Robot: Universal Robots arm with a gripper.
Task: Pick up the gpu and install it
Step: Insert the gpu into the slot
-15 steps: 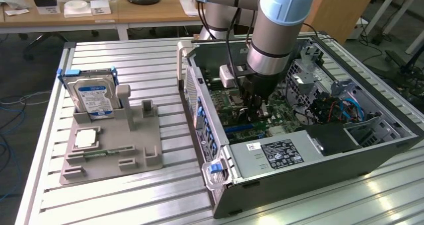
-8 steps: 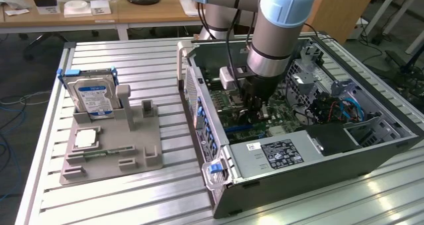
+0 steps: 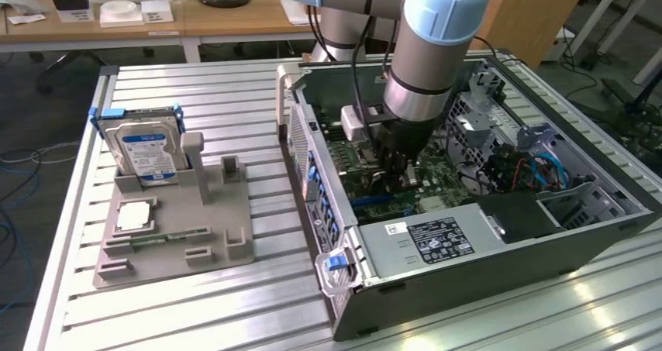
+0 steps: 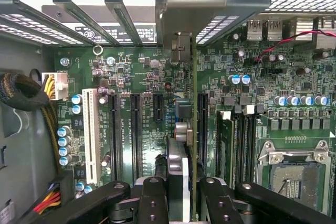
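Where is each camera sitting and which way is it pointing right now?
Exterior view: set off the arm, above the slatted table, angled down at the open computer case and the grey fixture with the hard drive; the arm reaches down into the case.
Wrist view: on the wrist, looking down at the motherboard; the pincer holds the gpu edge-on over the slots.
Shared: the motherboard inside the case and the pincer.
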